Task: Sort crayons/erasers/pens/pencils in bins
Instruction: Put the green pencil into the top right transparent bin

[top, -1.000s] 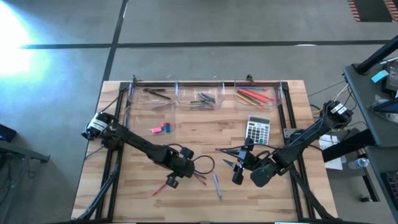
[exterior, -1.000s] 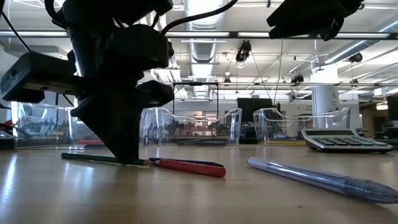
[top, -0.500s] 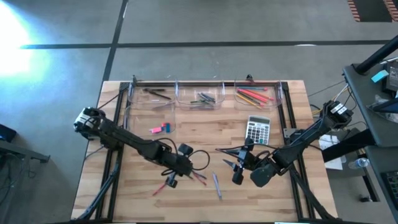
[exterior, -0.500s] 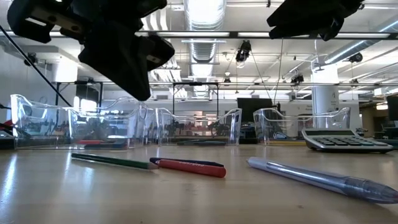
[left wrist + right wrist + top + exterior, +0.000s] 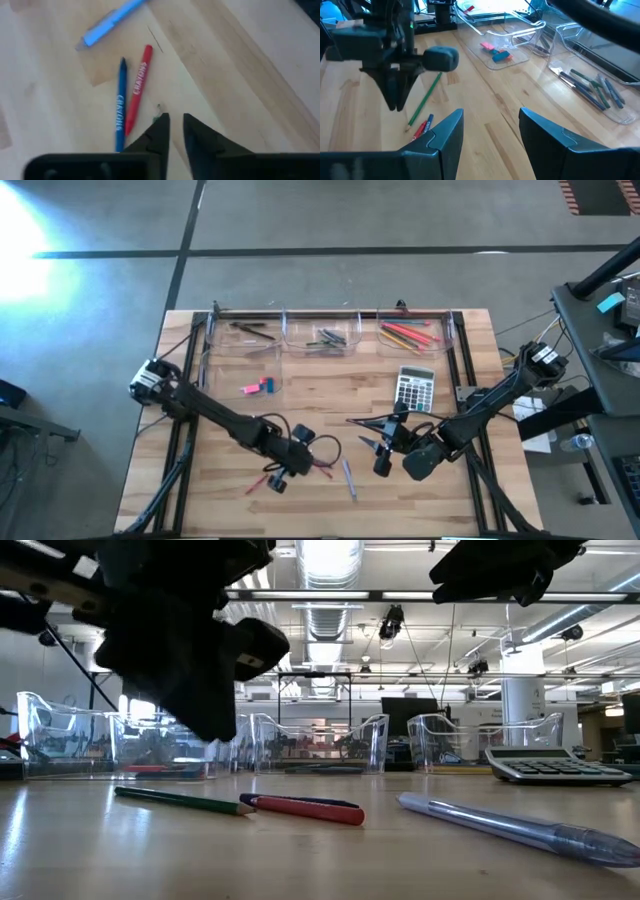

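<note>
I am holding my left gripper (image 5: 172,131) just above the tabletop (image 5: 330,395), its fingers nearly together with only a thin slit between them and nothing in them. It is hanging beside the red crayon (image 5: 138,89) and blue crayon (image 5: 120,112), which are lying side by side, with the green pencil (image 5: 425,104) close by and the pale blue pen (image 5: 510,826) just beyond the red crayon. My right gripper (image 5: 490,132) is waiting, partly open, on the far side of that red crayon. The pink and blue erasers (image 5: 258,387) are sitting in a clear bin (image 5: 505,49), well apart from the red crayon.

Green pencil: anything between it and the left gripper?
Nothing visible. The left gripper hangs above the green pencil, open air between; the red crayon lies by its tip, not over it.
</note>
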You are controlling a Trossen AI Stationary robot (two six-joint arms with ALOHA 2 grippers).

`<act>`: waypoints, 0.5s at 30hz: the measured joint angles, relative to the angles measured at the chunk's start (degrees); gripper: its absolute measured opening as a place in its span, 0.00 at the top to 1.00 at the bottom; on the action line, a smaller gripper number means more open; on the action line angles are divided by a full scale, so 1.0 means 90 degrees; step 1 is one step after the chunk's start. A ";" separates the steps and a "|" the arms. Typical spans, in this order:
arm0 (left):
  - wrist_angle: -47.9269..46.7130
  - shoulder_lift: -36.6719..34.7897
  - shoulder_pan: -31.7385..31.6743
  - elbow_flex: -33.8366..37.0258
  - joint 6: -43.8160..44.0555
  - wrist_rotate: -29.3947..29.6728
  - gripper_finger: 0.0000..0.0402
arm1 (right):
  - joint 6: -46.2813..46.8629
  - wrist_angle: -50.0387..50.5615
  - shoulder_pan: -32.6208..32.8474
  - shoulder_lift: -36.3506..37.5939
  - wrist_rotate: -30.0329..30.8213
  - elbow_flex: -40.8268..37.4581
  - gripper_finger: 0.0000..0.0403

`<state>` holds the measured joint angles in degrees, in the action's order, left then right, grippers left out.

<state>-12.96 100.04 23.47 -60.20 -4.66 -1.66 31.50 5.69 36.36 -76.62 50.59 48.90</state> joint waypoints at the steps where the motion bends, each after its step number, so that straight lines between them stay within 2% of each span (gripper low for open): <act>1: 0.0032 0.0060 0.0018 0.0000 0.0020 -0.0001 0.87 | 0.0001 -0.0002 0.0000 0.0000 0.0000 0.0000 0.55; 7: 0.0283 0.0304 0.0035 -0.0002 0.0297 0.0087 0.72 | 0.0001 -0.0002 0.0000 0.0000 0.0000 -0.0002 0.55; 15: 0.0589 0.0631 0.0030 -0.0010 0.0371 0.0105 0.71 | 0.0001 -0.0005 0.0000 0.0000 0.0000 -0.0005 0.55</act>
<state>-7.66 105.72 23.75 -60.29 -1.32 -0.71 31.51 5.65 36.36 -76.62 50.59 48.86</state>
